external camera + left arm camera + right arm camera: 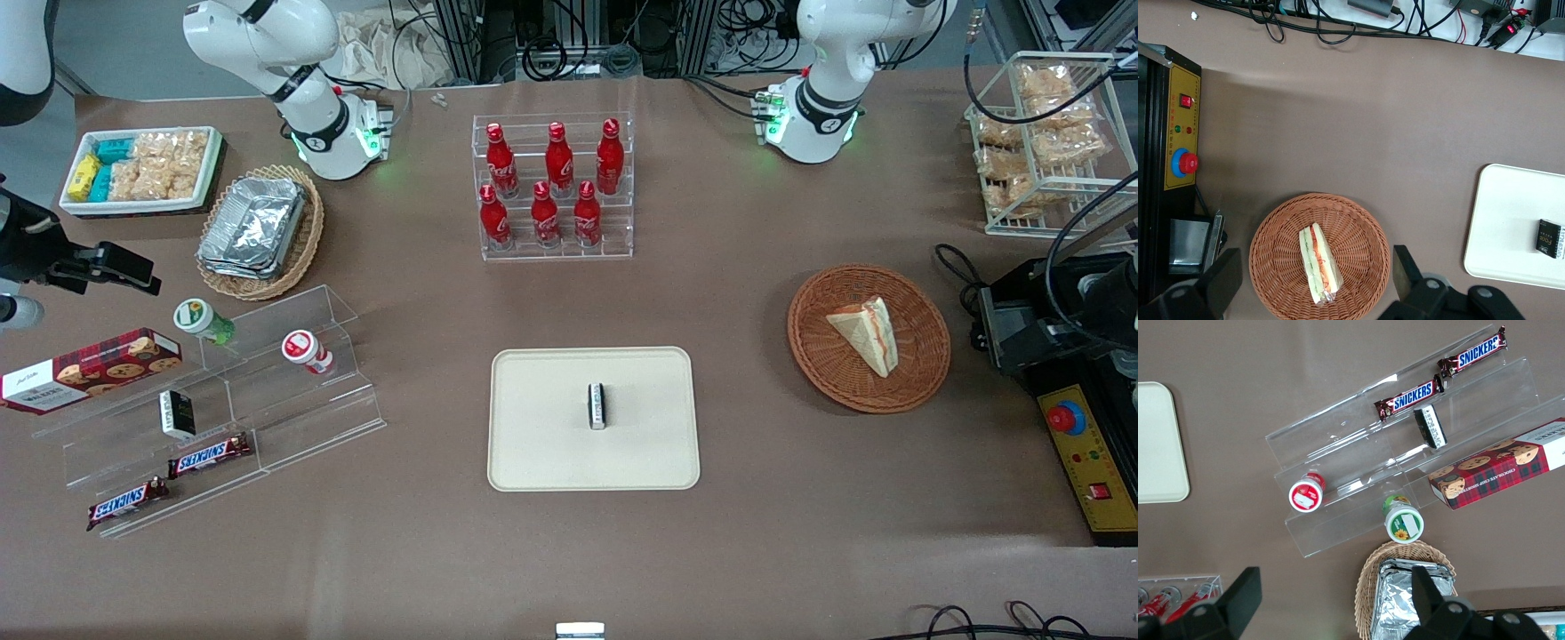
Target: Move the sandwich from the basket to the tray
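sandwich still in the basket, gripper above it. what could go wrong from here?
1. The sandwich lies on its side in the basket; the open gripper hovering above may crush the soft bread or catch the wicker rim.
2. A small black packet sits mid-tray; the sandwich could land on it.
3. The control box stands beside the basket, so a wide swing might clip it.

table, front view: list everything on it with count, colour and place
triangular white-bread sandwich: 1, in round reddish-brown wicker basket, working arm's end
flat cream rectangular tray: 1, mid-table, holding small black packet
red cola bottles: 6, clear rack
foil trays: silver stack, tan basket
snack tray: 1, white, parked arm's end
snickers bars: 2, clear shelf
yellow control box: 1
left gripper: open, above basket
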You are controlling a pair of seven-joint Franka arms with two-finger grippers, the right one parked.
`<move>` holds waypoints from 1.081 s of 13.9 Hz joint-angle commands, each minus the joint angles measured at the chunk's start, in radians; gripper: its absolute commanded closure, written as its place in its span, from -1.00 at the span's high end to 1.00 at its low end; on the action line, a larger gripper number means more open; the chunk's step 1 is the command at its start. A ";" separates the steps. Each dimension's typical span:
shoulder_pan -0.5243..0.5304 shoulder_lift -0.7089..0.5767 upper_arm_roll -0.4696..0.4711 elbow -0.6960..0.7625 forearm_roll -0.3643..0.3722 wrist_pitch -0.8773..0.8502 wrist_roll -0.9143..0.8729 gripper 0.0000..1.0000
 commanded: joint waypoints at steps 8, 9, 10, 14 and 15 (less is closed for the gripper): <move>-0.012 0.026 -0.005 0.003 0.004 -0.026 -0.162 1.00; -0.012 0.021 -0.008 -0.026 0.004 -0.026 -0.259 0.99; -0.012 0.012 -0.008 -0.058 -0.004 -0.028 -0.336 0.98; -0.003 -0.026 -0.004 -0.193 -0.010 -0.002 -0.438 0.89; -0.001 -0.028 -0.001 -0.221 -0.009 0.010 -0.453 0.89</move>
